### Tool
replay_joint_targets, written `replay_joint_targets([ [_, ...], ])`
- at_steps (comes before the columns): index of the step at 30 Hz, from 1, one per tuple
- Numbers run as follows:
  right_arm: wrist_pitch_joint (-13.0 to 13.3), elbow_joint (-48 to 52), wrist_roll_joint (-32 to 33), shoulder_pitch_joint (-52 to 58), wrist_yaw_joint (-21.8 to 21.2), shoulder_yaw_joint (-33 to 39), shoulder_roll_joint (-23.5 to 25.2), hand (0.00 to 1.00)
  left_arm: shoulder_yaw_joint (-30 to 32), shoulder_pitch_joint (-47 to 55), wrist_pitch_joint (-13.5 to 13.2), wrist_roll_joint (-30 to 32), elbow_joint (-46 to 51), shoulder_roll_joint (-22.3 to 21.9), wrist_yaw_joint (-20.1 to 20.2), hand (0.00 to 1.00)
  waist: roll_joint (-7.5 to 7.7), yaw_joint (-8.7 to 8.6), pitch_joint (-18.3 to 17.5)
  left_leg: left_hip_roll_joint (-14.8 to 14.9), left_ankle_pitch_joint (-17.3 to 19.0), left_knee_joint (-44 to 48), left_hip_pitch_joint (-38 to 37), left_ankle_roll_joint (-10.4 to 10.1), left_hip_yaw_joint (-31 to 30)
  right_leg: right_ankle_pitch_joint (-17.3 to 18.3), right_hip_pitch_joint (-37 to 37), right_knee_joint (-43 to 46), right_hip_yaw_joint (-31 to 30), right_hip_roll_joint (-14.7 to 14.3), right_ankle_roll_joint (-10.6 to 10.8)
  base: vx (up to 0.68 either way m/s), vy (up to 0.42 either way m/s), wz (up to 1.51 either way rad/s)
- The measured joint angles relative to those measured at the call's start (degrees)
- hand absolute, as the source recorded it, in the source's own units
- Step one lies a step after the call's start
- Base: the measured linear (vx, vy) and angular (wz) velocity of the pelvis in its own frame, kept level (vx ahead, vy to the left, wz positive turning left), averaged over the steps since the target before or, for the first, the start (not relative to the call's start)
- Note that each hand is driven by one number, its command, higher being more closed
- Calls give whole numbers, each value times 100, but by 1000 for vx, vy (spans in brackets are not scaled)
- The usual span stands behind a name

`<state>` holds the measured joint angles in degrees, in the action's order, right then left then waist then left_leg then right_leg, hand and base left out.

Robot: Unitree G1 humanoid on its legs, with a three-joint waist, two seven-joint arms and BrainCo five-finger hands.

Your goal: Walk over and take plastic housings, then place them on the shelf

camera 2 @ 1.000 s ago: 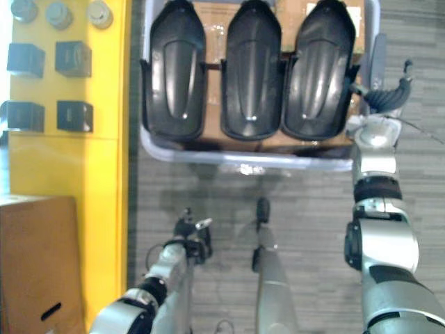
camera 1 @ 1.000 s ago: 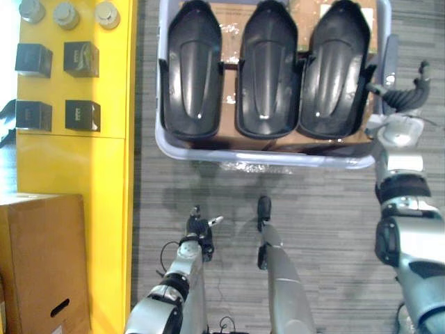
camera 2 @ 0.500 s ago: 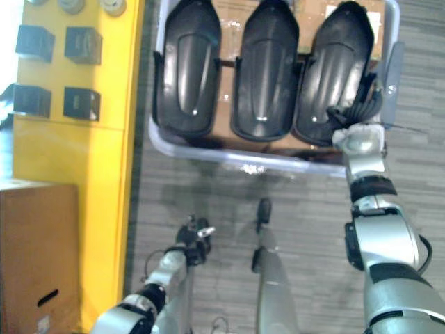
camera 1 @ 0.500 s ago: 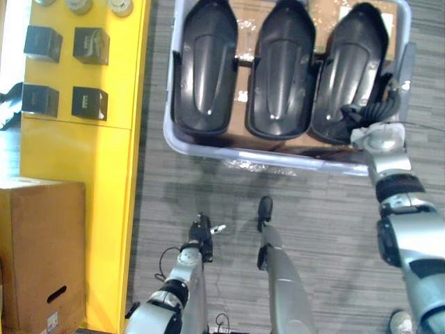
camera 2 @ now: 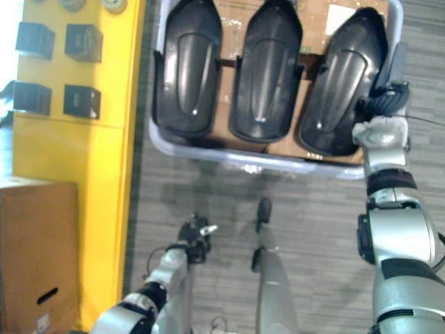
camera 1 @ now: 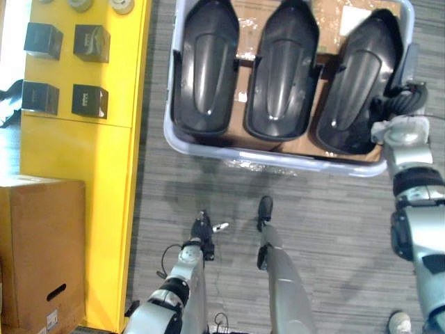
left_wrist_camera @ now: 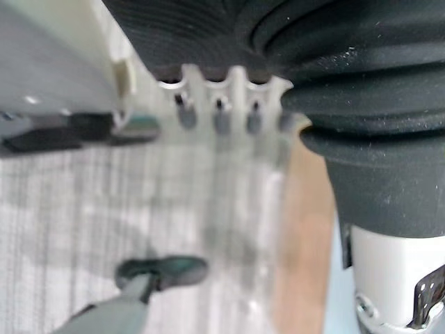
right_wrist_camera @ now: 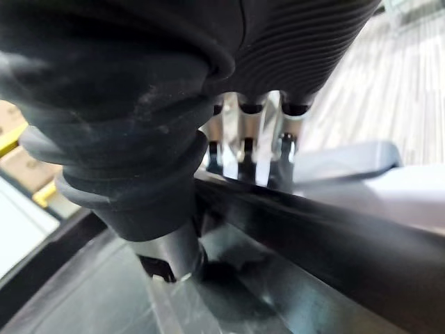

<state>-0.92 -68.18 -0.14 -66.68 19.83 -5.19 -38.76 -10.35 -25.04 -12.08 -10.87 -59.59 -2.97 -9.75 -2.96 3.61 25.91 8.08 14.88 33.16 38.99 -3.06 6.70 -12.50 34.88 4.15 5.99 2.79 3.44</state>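
Observation:
Three black plastic housings lie side by side in a pale bin (camera 1: 229, 149) lined with cardboard: the left housing (camera 1: 206, 69), the middle housing (camera 1: 281, 73) and the right housing (camera 1: 354, 87), which lies slanted. My right hand (camera 1: 398, 104) is at the right housing's outer edge. In the right wrist view its fingers (right_wrist_camera: 247, 149) curl over the housing's rim (right_wrist_camera: 334, 236) and the thumb (right_wrist_camera: 170, 254) sits inside the shell. My left hand (camera 1: 201, 233) hangs low over the floor, away from the bin, with its fingers (left_wrist_camera: 219, 118) straight.
A yellow shelf unit (camera 1: 83, 174) stands at the left and carries dark cubes (camera 1: 90, 43) and round metal parts (camera 1: 123, 5). A cardboard box (camera 1: 38, 250) sits at the lower left. Grey striped carpet lies between me and the bin.
My right hand moved in from beside the bin and its fingers curled onto the right housing's rim. That housing has tipped from straight to slanted. The left hand stayed put.

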Motion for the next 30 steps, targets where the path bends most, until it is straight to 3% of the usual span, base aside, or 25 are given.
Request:
replay_joint_targets([
  [8, -146, -136, -669, 442, 17, -133, -65, 100, -205, 212, 1, -1, 128, -23, 116, 0, -70, 141, -443, -32, -87, -215, -127, -50, -64, 16, -115, -84, 70, 8, -60, -15, -73, 6],
  [12, -163, 948, -1052, 1359, 424, 635, 66, 100, 295, 206, -6, -61, 123, 49, -64, 0, -68, 184, -473, -56, -88, -254, -204, -49, -85, 17, -212, -112, 101, 27, -59, -18, -48, 5],
  [19, -307, 2933, -1757, 2550, 1103, 1980, 416, 100, 1005, 275, -207, -502, 718, 673, -640, 0, -54, 169, -473, -77, -110, -362, -475, -53, -78, 26, -441, -142, 128, 36, -62, -18, -55, 2],
  [22, -416, 3632, -1994, 3016, 1377, 2474, 555, 100, 1079, 497, -251, -355, 1451, 832, -926, 0, -9, 149, -483, -120, -159, -591, -925, -79, -85, 152, -793, -115, 148, 66, -70, 21, -63, 12],
  [27, -463, 4430, -2224, 3567, 1732, 3002, 691, 100, 1133, 901, -247, 535, 3234, 1059, -1433, 0, 236, 50, -585, -201, -296, -880, -1168, -114, -149, 247, -915, -68, 201, 117, -93, -4, -54, 10],
  [30, -641, 4735, -2330, 3926, 1820, 3242, 841, 100, 1091, 1129, -238, 886, 4284, 1114, -1508, 0, 241, 20, -583, -218, -297, -932, -1416, -115, -227, 312, -1185, -67, 298, 125, -81, 20, -27, 13],
])
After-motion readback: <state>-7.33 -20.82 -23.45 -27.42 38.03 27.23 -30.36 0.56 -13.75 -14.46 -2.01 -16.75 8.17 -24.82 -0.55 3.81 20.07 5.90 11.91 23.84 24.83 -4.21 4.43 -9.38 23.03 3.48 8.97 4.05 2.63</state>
